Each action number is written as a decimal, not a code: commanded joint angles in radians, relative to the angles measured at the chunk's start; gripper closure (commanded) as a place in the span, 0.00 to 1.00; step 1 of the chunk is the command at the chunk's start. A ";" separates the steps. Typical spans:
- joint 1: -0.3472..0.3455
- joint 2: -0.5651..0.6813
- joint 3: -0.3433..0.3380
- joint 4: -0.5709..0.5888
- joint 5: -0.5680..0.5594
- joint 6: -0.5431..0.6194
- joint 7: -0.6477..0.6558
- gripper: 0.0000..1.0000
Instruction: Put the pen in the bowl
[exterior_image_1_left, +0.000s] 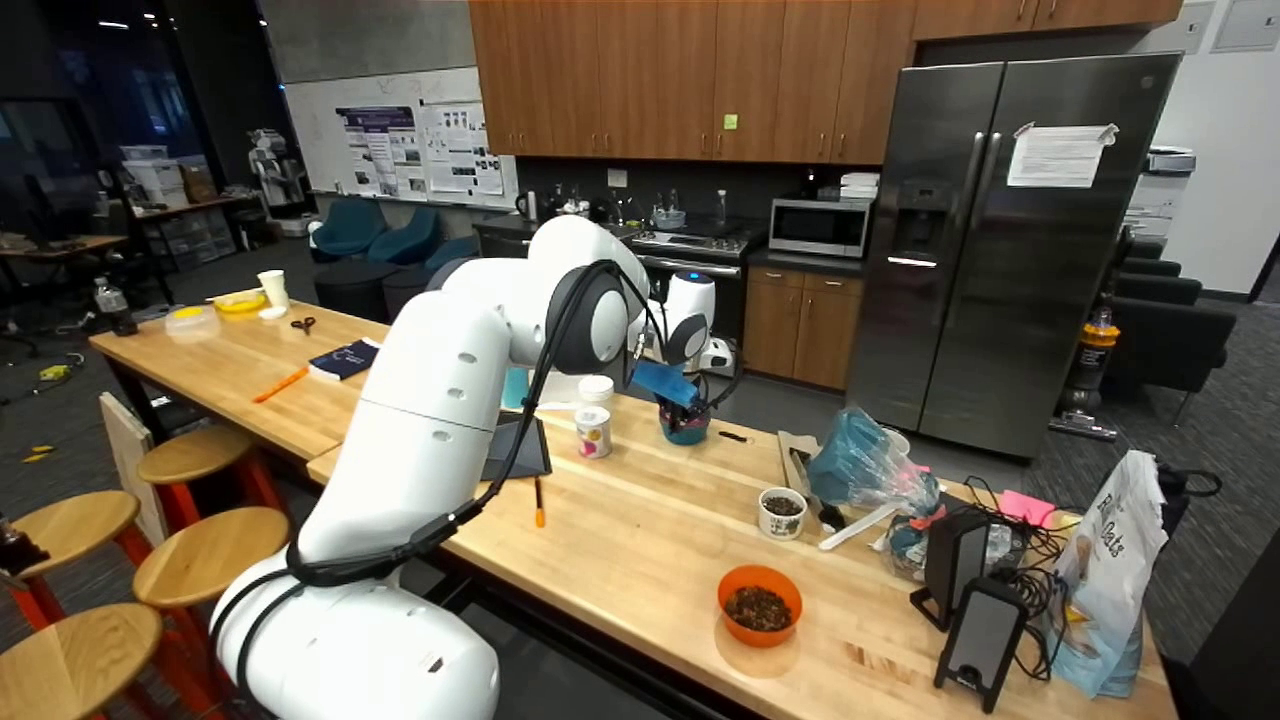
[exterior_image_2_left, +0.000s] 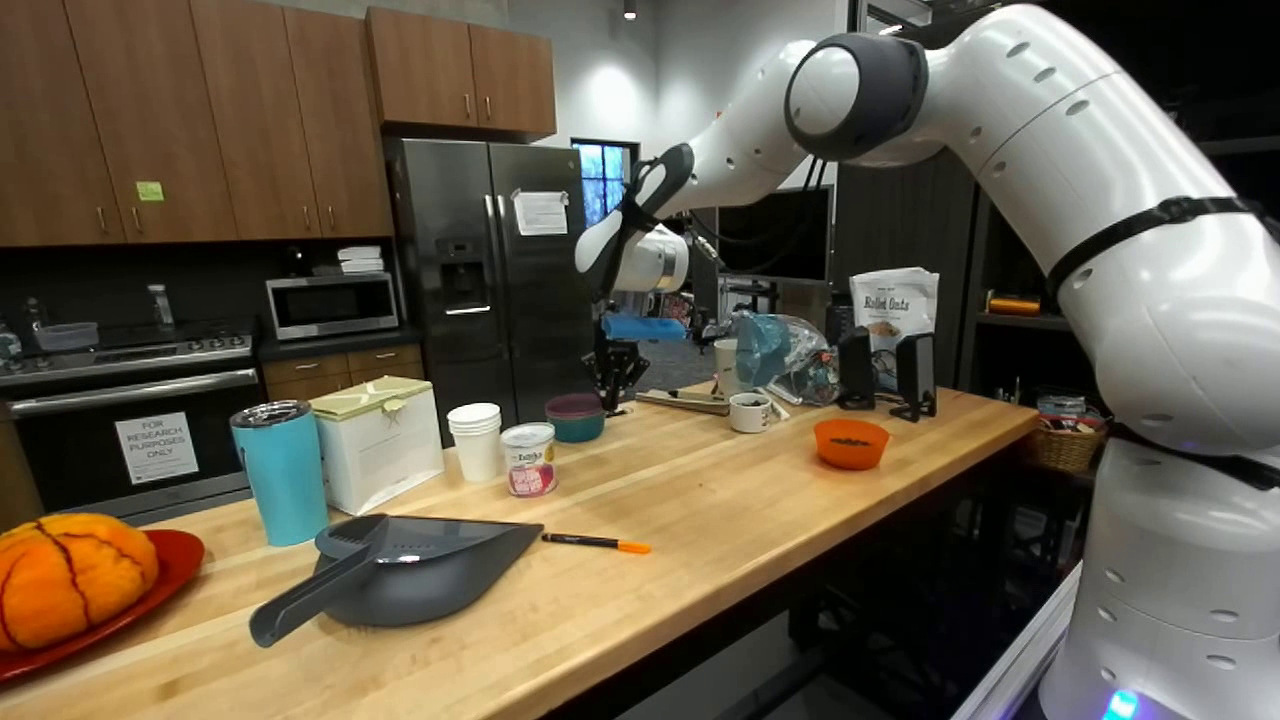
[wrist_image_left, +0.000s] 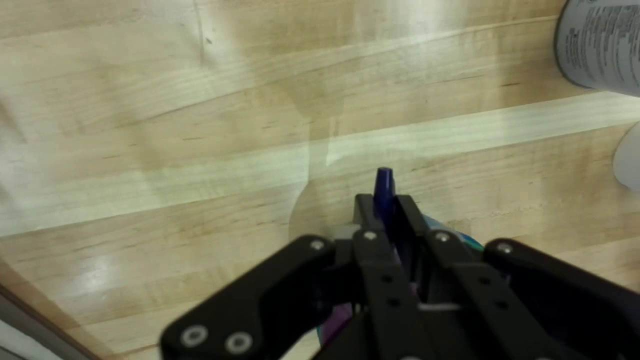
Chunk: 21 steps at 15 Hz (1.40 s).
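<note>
One dark pen was held close to the maroon bowl.
The fingers gripped it. In an exterior view, a bag at far right on the tabletop read "Rolled Oats"; an oven sign, far left, read "FOR RESEARCH PURPOSES ONLY."

Extended in both exterior views, with arm bent in a high arch. Turned down at wrist. Pointed downward with fingers pinched nearly together.
</note>
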<state>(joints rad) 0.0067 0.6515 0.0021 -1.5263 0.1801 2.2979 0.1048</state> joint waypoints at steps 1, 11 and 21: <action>-0.008 -0.050 0.019 -0.050 0.002 0.019 -0.019 0.97; -0.097 -0.070 0.191 -0.038 0.261 0.033 -0.264 0.97; -0.116 -0.130 0.230 -0.120 0.467 0.103 -0.287 0.97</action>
<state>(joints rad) -0.0848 0.5848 0.2144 -1.5683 0.5828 2.3866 -0.1572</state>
